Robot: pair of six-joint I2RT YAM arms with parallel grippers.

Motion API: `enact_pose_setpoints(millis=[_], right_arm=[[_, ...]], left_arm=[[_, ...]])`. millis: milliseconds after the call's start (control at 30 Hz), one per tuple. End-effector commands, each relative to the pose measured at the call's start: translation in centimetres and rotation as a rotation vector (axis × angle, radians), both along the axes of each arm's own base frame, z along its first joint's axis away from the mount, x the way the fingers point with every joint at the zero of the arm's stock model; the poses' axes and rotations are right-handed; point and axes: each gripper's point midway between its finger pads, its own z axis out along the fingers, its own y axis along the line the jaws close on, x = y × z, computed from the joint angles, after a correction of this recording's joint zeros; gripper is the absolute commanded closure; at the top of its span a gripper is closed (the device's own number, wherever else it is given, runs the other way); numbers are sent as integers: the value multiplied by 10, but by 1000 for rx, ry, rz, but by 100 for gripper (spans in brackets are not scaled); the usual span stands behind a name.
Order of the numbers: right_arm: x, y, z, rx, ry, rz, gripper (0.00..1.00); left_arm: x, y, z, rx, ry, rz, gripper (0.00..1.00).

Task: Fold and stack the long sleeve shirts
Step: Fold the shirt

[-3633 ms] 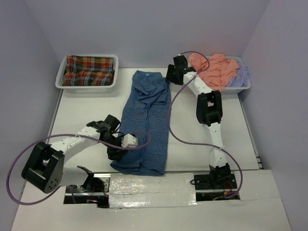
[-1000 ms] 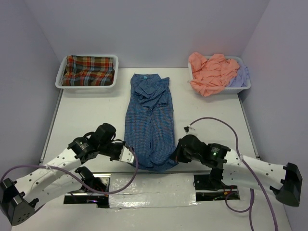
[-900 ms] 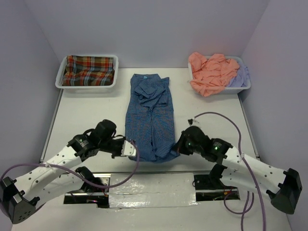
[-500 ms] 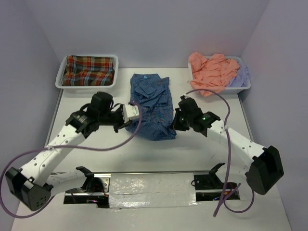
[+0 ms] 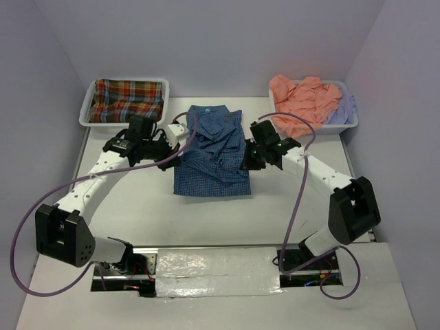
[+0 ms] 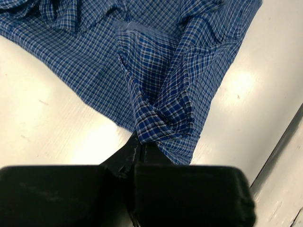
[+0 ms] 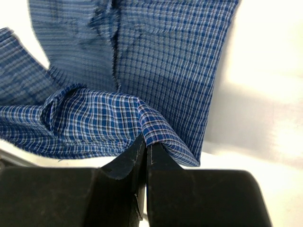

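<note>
Pinching two corners of the soft blue checked shirt point(image 5: 210, 172), the left gripper point(image 6: 137, 142) and right gripper point(image 7: 144, 142) are both shut tight on it. It lies half folded in the middle of the white table point(image 5: 130, 199). The red-green plaid shirt point(image 5: 127, 101) at 10 o'clock looks done. The crumpled salmon orange shirt point(image 5: 302, 100) at 2 o'clock (and a mostly hidden pale lavender shirt point(image 5: 342, 110)) is left to do.

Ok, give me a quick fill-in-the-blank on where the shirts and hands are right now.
1. The left hand and the right hand each pinch an edge of the blue shirt, so both are ____.
2. The plaid shirt fills one tray, at the far ____ of the overhead view.
3. The orange shirt and the lavender shirt share the other tray, at the far ____.

Missing words: shut; left; right.
</note>
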Motion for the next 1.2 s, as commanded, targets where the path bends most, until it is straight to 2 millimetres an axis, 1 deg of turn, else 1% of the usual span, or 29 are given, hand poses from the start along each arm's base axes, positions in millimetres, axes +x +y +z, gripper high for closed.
enact_pose_setpoints(millis=[0, 33, 67, 100, 133, 167, 200, 233, 267, 300, 367, 433, 467, 500, 533, 567, 600, 633, 667, 700, 733, 800, 833, 867, 967, 1000, 1067, 1100, 1167], right_arm=[[26, -4, 8, 1, -39, -10, 100], [30, -5, 1, -6, -22, -20, 100], [34, -4, -1, 4, -18, -22, 100], [38, -4, 0, 10, -18, -27, 100], [44, -7, -7, 8, -4, -39, 100], [47, -7, -8, 10, -2, -42, 100], [52, -5, -5, 17, -6, -43, 100], [56, -6, -11, 14, 9, -50, 100], [60, -7, -12, 14, 9, -53, 100], [67, -6, -9, 18, 1, -57, 100], [75, -8, -16, 8, 18, -68, 100], [84, -6, -19, 11, 28, -67, 100], [88, -8, -21, 11, 33, -71, 100], [94, -6, -17, 16, 26, -72, 100], [96, -6, -23, 10, 40, -71, 100], [99, -8, -24, 9, 45, -76, 100], [103, -8, -21, 12, 38, -79, 100], [105, -7, -24, 14, 45, -78, 100], [109, -8, -25, 16, 47, -83, 100], [113, -9, -22, 20, 38, -88, 98], [116, -8, -26, 17, 45, -89, 97], [122, -9, -25, 18, 42, -95, 94], [124, -12, -31, 13, 56, -101, 93], [126, -14, -33, 13, 60, -105, 92], [133, -16, -41, 20, 75, -111, 87], [136, -15, -45, 24, 83, -110, 79], [145, -20, -45, 28, 80, -125, 68], [149, -24, -51, 19, 89, -137, 65], [156, -31, -54, 14, 95, -156, 60]], left_arm=[[22, -21, 18, -126, -82, -5, 100], [26, -22, 17, -132, -88, -7, 100], [32, -23, 9, -125, -77, -4, 100], [39, -24, 7, -122, -90, 2, 100], [45, -22, 2, -108, -89, 14, 100], [51, -20, -9, -97, -69, 25, 100], [56, -19, -12, -93, -72, 27, 100], [63, -18, -14, -93, -82, 32, 100], [70, -13, -24, -82, -71, 49, 100], [76, -11, -26, -78, -76, 57, 100], [93, -5, -34, -74, -80, 82, 100], [108, 2, -36, -82, -93, 108, 100], [115, 1, -40, -86, -91, 104, 100], [119, 1, -40, -83, -100, 104, 100], [126, 1, -42, -82, -114, 103, 100], [131, 0, -40, -83, -132, 99, 100], [134, -1, -40, -85, -140, 99, 100], [137, -2, -39, -89, -150, 94, 100], [144, -4, -43, -91, -156, 89, 100], [148, -6, -41, -95, -170, 82, 100], [150, -6, -43, -94, -169, 79, 100], [154, -7, -51, -88, -159, 72, 100], [154, -7, -54, -82, -155, 70, 100], [155, -6, -62, -75, -143, 68, 100], [159, -6, -74, -66, -126, 74, 90], [161, -5, -77, -65, -123, 82, 82], [169, -4, -82, -59, -114, 109, 77], [173, -3, -83, -57, -114, 122, 72], [184, 1, -86, -46, -115, 169, 68]])
